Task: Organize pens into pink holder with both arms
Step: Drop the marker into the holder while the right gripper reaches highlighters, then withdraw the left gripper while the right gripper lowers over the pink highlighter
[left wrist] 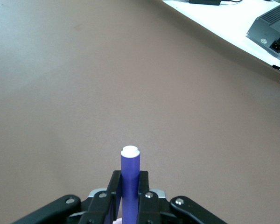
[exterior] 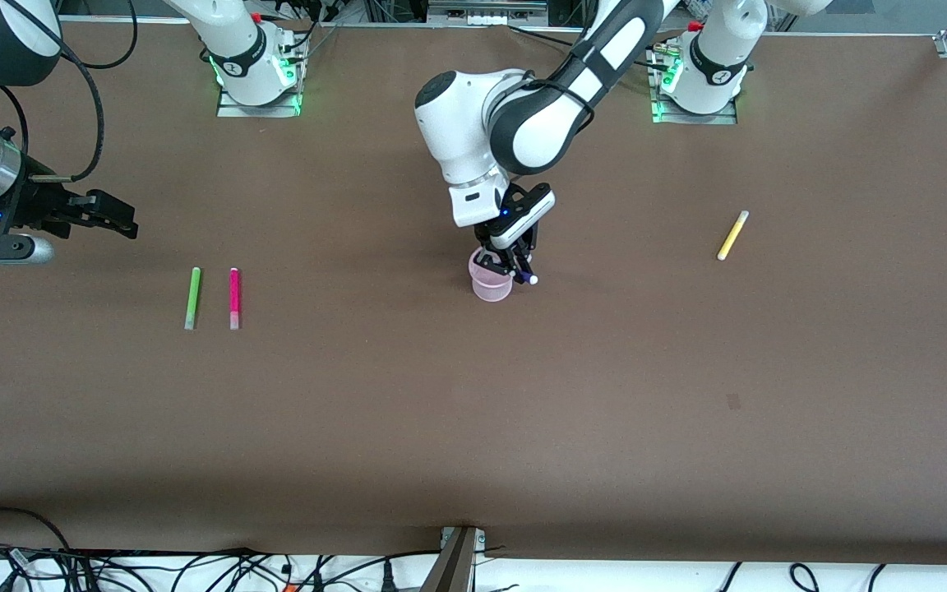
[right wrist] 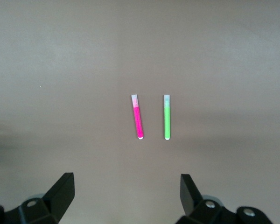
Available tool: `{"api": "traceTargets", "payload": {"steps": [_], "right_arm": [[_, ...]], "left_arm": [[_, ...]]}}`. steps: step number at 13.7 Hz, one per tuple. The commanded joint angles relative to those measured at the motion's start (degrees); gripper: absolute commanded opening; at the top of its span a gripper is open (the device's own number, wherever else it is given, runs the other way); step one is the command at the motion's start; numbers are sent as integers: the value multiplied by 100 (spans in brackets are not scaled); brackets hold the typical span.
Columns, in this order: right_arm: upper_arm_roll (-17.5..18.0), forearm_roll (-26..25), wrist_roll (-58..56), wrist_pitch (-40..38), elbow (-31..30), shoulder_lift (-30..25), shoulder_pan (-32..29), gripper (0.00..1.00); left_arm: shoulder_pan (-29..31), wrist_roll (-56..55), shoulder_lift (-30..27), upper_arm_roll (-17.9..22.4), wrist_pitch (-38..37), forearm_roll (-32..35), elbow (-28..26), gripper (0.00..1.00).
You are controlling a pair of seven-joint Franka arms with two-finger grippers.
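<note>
My left gripper point(exterior: 515, 267) is shut on the dark purple pen point(exterior: 528, 277) and holds it over the pink holder point(exterior: 490, 287) at the table's middle. In the left wrist view the purple pen point(left wrist: 129, 179) stands between the fingers, white cap out. The green pen point(exterior: 192, 298) and the magenta-pink pen point(exterior: 234, 298) lie side by side toward the right arm's end. They also show in the right wrist view, green point(right wrist: 167, 117) and pink point(right wrist: 137, 117). The yellow pen point(exterior: 732, 235) lies toward the left arm's end. My right gripper point(exterior: 112, 220) is open and empty, up near the green and pink pens.
The brown table point(exterior: 473, 411) ends at a white strip with cables point(exterior: 194, 571) nearest the front camera. The arm bases point(exterior: 258, 78) stand along the edge farthest from the front camera.
</note>
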Motion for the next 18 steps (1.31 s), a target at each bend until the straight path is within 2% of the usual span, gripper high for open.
{"api": "traceTargets", "payload": {"steps": [1,8,9,11,12,15,18], "right_arm": [[16,15,-63,-62,96,222,7,100],[33,33,-89,-71,87,265,7,100],[33,24,-106,-71,87,300,7,100],[33,33,-168,-79,78,405,7,100],[33,59,-151,-88,52,415,7,100],[33,94,-168,278,-560,292,7,100],[33,94,-159,1787,-2079,11,7,100]], "left_arm": [[-196,-117,247,105,-203,293,342,0],[-196,-135,300,96,-204,285,413,1],[-196,-135,300,96,-204,276,413,27],[-196,-135,300,96,-204,285,413,67],[-196,-126,300,96,-204,285,413,75],[-170,-56,256,96,-212,285,501,83],[206,688,-59,44,-379,75,554,88]]}}
